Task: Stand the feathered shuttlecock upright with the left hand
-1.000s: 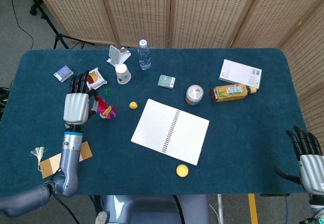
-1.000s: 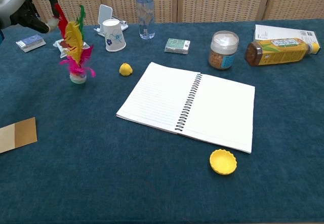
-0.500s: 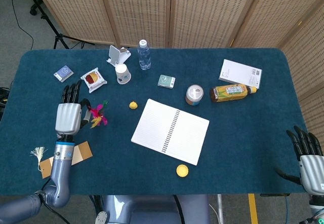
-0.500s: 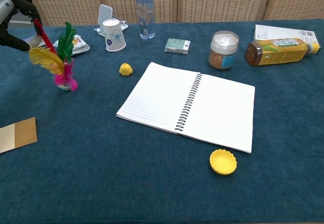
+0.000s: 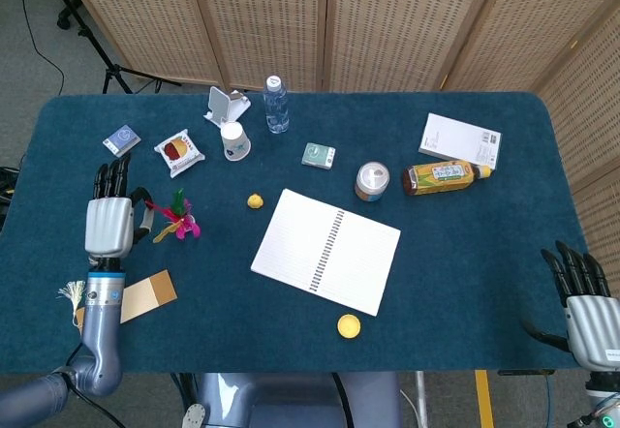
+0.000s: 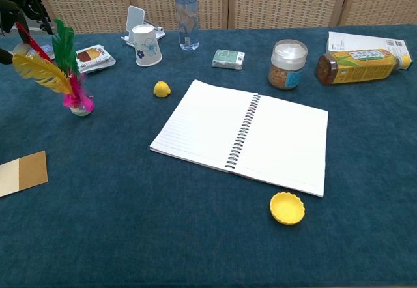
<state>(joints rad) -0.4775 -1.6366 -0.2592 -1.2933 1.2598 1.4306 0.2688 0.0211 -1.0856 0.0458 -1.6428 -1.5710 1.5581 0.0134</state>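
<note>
Left robot hand [image 5: 108, 223]: near the counter's left edge, fingers extended and apart, grasping the shuttlecock by its feathers. Right robot hand [image 5: 584, 304]: off the counter's near right corner, fingers spread, holding nothing.
Feathered shuttlecock [image 6: 70, 86]: standing on its base on the counter [image 5: 455, 254], feathers fanned up and leaning left, just right of the left robot hand.
Snack packet [image 5: 179, 150]: behind the shuttlecock.
Paper cup [image 5: 232, 141]: right of the packet.
Open notebook [image 5: 326, 251]: counter centre.
Card tag [image 5: 126, 300]: near the left forearm.
</note>
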